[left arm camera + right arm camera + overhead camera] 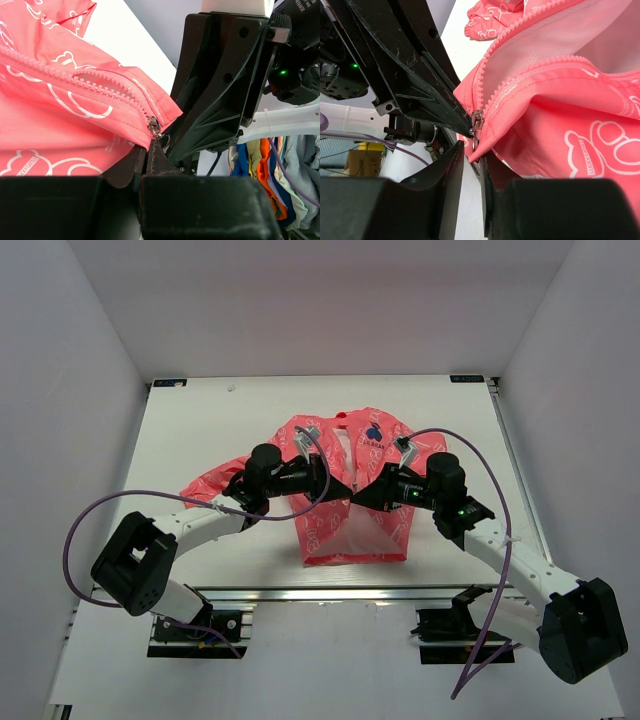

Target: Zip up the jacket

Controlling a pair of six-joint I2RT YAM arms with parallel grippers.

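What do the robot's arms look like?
The left arm and right arm are white tubes with chunky black joints. The left gripper and right gripper are black and pointy. A purple cable loops along each arm, and a green light glows on the right one.

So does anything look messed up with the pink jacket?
Yes. The jacket lies rumpled instead of flat. Its front corners are pinched together between the left gripper and right gripper. The zipper is open, its teeth apart, with the slider down at the bottom corner.
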